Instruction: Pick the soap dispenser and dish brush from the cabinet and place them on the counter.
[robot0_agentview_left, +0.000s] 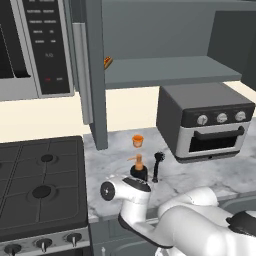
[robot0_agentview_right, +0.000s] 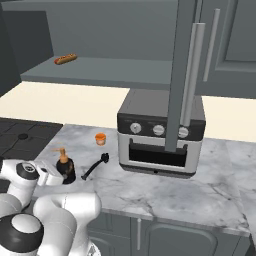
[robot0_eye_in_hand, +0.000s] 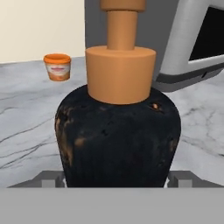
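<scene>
**Jaws spread around the soap bottle on the marble**

The two-finger gripper (robot0_eye_in_hand: 116, 179) stands spread wide, its grey fingertips (robot0_eye_in_hand: 49, 178) showing at either side of the base of the soap dispenser (robot0_eye_in_hand: 118, 131), a squat black bottle with a rough, rust-flecked skin and a smooth orange-brown pump collar and neck. Whether the pads touch the bottle cannot be told.

In the hand view the bottle takes up the centre. Behind it, at upper left, sits a tiny orange cup (robot0_eye_in_hand: 57, 66), and at upper right the rounded silver corner of a toaster oven (robot0_eye_in_hand: 192, 43).

The left base view gives more: the dish brush (robot0_agentview_left: 157, 166), a slim black stick with a small round head, lies flat just beside the dispenser, right of centre. All rest on the counter (robot0_agentview_left: 210, 172), a grey-white veined marble slab. A black gas stove (robot0_agentview_left: 40, 185) fills the lower left, a black microwave (robot0_agentview_left: 35, 45) the upper left.

The right base view shows the grey-blue cabinet (robot0_agentview_right: 100, 70) with its door open, a long metal handle (robot0_agentview_right: 191, 75) and, on its grey shelf at upper left, a small hot dog (robot0_agentview_right: 65, 59).
</scene>
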